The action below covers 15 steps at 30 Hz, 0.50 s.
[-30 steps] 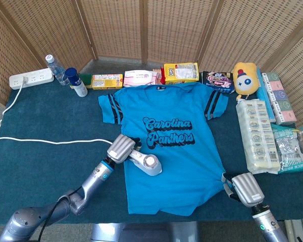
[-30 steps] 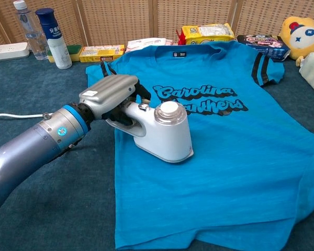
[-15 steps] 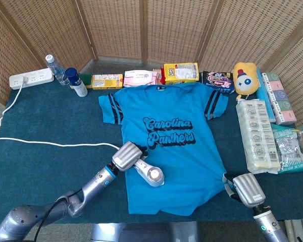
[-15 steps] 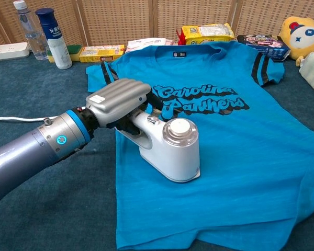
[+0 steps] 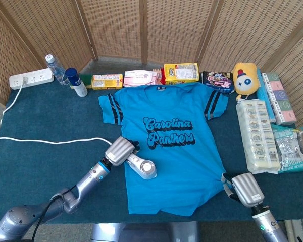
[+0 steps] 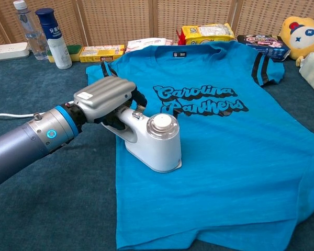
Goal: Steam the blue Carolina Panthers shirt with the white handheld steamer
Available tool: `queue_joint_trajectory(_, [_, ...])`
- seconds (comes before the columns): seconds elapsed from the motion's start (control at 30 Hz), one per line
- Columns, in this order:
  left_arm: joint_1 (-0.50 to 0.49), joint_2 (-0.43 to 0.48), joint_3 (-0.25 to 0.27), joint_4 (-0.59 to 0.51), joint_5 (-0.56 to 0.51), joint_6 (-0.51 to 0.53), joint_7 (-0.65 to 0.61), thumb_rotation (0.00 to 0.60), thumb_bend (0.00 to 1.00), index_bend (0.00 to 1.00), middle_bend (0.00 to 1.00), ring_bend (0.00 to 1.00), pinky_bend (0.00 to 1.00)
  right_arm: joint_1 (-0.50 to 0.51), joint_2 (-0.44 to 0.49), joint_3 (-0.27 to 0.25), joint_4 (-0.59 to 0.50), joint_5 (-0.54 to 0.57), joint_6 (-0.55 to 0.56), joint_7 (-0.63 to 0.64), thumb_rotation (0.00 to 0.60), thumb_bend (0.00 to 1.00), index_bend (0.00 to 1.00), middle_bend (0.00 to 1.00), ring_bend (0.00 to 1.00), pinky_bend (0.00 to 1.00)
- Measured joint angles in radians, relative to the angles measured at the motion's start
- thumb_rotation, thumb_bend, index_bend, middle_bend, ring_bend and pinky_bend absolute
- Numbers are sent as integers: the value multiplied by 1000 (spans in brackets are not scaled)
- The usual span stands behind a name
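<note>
**Steaming the Panthers shirt, steamer on the lower left front**

Gripping the handle of the white handheld steamer [image 6: 153, 140], the left hand [image 6: 105, 97] has its fingers wrapped around it from above. The steamer's soleplate rests flat on the blue Carolina Panthers shirt [image 5: 177, 146], near the shirt's left edge as the cameras show it, just below and left of the printed lettering. A round white cap tops the steamer body.

The shirt lies spread face up on the dark green table cover [image 5: 45, 166], collar toward the wicker screen [image 5: 141, 27], sleeves with dark stripes out to each side.

The right hand [image 5: 246, 188] sits at the shirt's lower right corner, seen only in the head view; its fingers reach the hem, but whether they pinch the cloth or merely touch it I cannot tell.

A white cord [image 5: 45, 140] runs across the cover toward the left arm. At the back left stand a power strip [image 5: 30, 78], a water bottle [image 5: 54, 68] and a blue-capped spray can [image 5: 77, 82]. Snack packets line the far edge, with a yellow plush toy [image 5: 244, 78] at the right and wrapped packages beside it.
</note>
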Motion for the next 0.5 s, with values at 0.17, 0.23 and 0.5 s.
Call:
queue_joint_trajectory(0.17, [-3,-8,10,-14,17,11,-3,600,489,763,800,706,761,-2,4,0,-4,1,3,-1,600,604,695,684,729,816])
queue_joint_trajectory(0.23, [-6,-12,15,-23,24,13,-1,600,489,763,800,706,761,-4,5,-1,-4,1,5,-1,600,603,695,684,728,816])
queue_joint_trajectory(0.5, [-17,-26,15,-57,38,20,16,600,489,763,800,706,761,-9,7,-2,-2,-1,12,3,600,604,695,685,728,816])
